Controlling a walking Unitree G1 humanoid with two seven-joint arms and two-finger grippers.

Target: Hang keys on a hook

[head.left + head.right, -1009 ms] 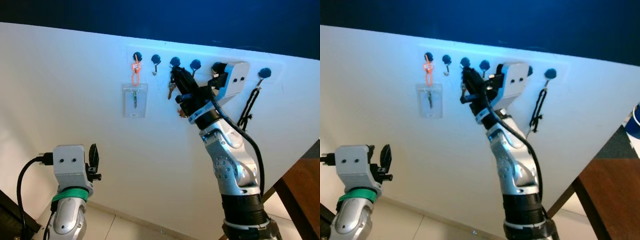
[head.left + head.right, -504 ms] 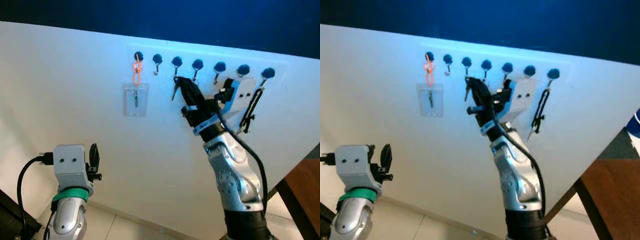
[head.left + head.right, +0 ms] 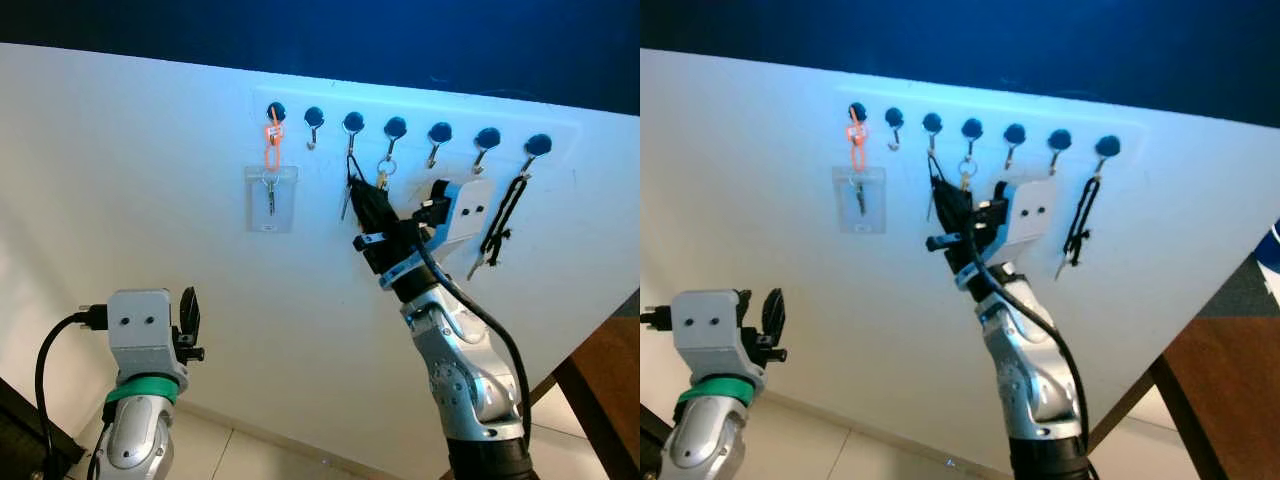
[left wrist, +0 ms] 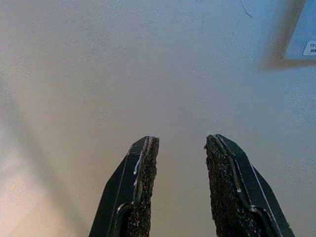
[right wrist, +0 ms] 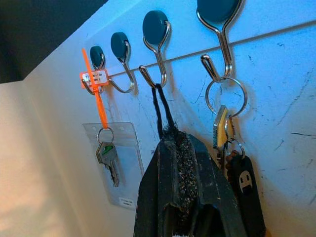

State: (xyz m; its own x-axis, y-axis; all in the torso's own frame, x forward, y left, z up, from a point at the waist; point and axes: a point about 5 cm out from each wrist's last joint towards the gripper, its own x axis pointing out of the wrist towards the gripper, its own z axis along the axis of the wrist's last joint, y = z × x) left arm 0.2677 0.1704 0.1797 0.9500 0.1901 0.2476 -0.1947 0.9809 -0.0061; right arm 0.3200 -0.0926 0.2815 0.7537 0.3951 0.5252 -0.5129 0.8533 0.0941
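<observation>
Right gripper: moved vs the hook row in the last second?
Yes. The right gripper has dropped from level with the hooks to below them, shut on a black cord looped over the third hook.

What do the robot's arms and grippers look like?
Both arms are shiny silver with rounded joints. The left arm wears a green band and has a boxy pale wrist with two small dots. Black cables loop along each arm. Each gripper, left gripper and right gripper, has two long black fingers with rough, gritty pads.

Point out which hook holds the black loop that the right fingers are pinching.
The third hook from the left: its black cord loop runs down into the right gripper, shut on it. The fourth hook beside it carries a key ring instead.
</observation>
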